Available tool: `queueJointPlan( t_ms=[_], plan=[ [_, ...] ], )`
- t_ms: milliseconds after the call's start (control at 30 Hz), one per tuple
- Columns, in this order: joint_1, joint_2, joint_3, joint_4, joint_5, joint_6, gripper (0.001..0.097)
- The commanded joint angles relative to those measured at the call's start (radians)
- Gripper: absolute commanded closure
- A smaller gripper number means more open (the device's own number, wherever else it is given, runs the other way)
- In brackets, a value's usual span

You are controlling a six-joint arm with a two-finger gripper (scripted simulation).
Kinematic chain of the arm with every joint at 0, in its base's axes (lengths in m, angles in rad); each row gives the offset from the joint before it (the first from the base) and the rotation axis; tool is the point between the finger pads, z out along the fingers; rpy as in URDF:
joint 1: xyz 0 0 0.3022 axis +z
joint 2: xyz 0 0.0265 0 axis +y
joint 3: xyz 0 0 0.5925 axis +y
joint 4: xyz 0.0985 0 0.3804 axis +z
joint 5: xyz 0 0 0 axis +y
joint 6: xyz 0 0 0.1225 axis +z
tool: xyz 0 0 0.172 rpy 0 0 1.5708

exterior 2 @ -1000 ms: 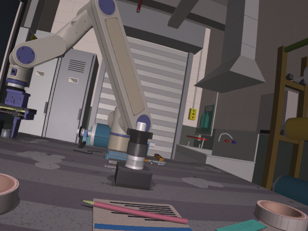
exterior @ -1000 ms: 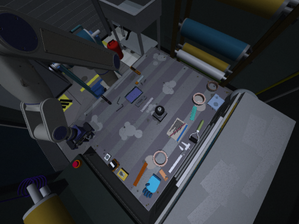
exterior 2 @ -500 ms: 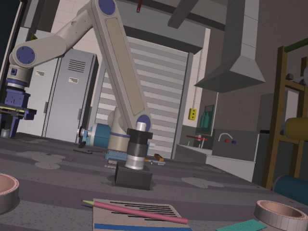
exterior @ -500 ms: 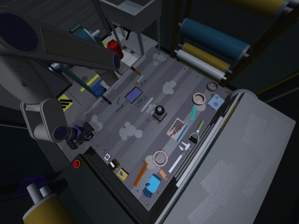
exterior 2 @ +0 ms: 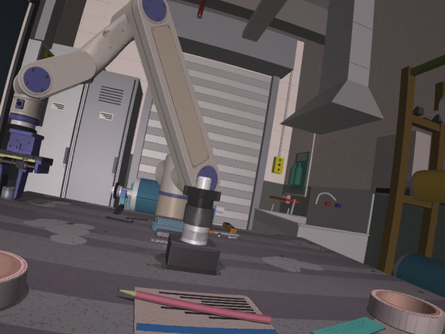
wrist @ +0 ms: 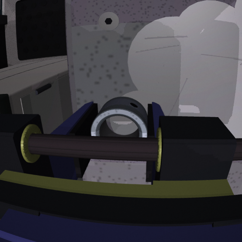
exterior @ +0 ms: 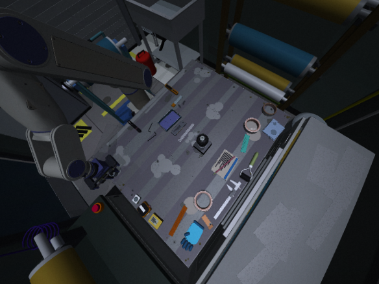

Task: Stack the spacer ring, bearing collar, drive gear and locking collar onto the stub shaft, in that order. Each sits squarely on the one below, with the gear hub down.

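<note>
The locking collar [wrist: 122, 117] is partly hidden behind the gripper's guide rod. It is a dark ring with a pale rim and a small screw hole, and it sits at the table's near-left edge, where my gripper [wrist: 123, 119] grips it. From the second side camera the collar [exterior 2: 7, 192] shows small and grey under the gripper [exterior 2: 14, 179]. At the table's middle the stub shaft [exterior 2: 203, 182] rises from a dark block [exterior 2: 192, 256]. The silver spacer ring [exterior 2: 194, 233], the grey bearing collar [exterior 2: 197, 214] and the black drive gear [exterior 2: 202, 196] are stacked on it.
Tape rolls [exterior: 252, 124] [exterior: 203, 199] lie on the table's right half. A notepad with a pink pencil [exterior: 224, 163], a blue glove [exterior: 192, 235], an orange ruler [exterior: 178, 221] and small tools lie there too. A grey cabinet [exterior: 292, 210] borders the right side.
</note>
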Motion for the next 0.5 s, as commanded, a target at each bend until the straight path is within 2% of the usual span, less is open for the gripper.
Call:
queueJointPlan(
  t_ms=[0,133,233,333,467],
  plan=[
    [0.000,0.000,-0.001,0.000,-0.001,0.000,0.0948],
    [0.000,-0.004,-0.003,0.000,0.006,0.000,0.0948],
    [0.000,-0.024,-0.014,0.000,0.037,0.000,0.0948],
    [0.000,-0.061,-0.039,0.000,0.097,0.000,0.0948],
    [0.000,-0.122,-0.092,0.000,0.208,0.000,0.0948]
  ],
)
